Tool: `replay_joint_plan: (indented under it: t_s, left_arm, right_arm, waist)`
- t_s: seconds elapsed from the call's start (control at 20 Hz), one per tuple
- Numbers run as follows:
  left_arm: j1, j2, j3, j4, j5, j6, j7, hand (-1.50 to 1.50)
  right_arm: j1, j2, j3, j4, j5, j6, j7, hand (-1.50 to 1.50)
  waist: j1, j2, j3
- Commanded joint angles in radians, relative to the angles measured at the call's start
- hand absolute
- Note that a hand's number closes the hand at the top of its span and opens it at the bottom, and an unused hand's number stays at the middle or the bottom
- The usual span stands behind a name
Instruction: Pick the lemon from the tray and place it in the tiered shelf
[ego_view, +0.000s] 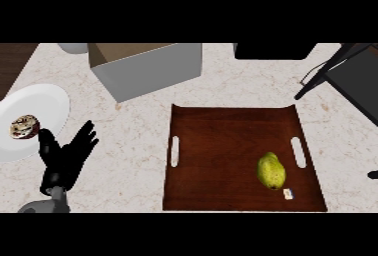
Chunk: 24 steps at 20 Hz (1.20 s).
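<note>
The lemon (271, 171) lies in the tray (221, 130), close to its right edge and toward the near right corner, long axis running roughly front to back. Just beside its near end sits a small white thing (289, 194), maybe a tag or label; it is too small to tell. The tray is dark brown wood with a pale slot handle on each side, and it rests on the marbled surface (125, 150) right of middle, by the near edge.

At the far right corner stands the shelf (347, 75), a dark frame only partly seen. A grey open box (144, 67) sits toward the far edge, left of middle. A white plate (40, 112) at the left edge carries a small round item (23, 126).

The left hand (66, 155) rests near the left near corner, fingers spread and raised, grasping nothing.
</note>
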Motion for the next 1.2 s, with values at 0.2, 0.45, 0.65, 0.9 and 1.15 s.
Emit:
replay_joint_plan:
  t_s: [0.2, 0.45, 0.65, 0.9, 1.15]
  left_arm:
    - [-0.008, 0.004, 0.019, 0.051, -0.004, -0.023, -0.039, 0.00]
    - [0.019, -0.025, -0.007, -0.029, -0.017, 0.009, 0.013, 0.00]
    - [-0.009, -0.005, 0.008, 0.004, -0.020, -0.012, 0.009, 0.00]
    - [0.016, -0.019, -0.011, -0.053, -0.030, -0.001, 0.046, 0.00]
    - [-0.003, -0.049, -0.003, 0.054, -0.045, 0.002, -0.041, 0.00]
  right_arm:
    - [0.042, -0.089, -0.023, 0.173, -0.048, -0.119, -0.091, 1.50]
    - [0.043, -0.095, 0.005, 0.293, -0.046, -0.241, -0.146, 1.50]
    - [0.090, -0.112, 0.010, 0.243, -0.085, -0.249, -0.179, 1.50]
    - [0.097, -0.150, 0.008, 0.288, -0.129, -0.248, -0.224, 1.50]
    - [0.046, -0.180, 0.069, 0.323, -0.101, -0.170, -0.174, 1.50]
  waist:
    - [0.003, 0.003, -0.001]
    - [0.010, 0.004, -0.001]
    - [0.000, 0.002, -0.001]
    - [0.002, 0.000, -0.001]
    - [0.003, 0.003, -0.002]
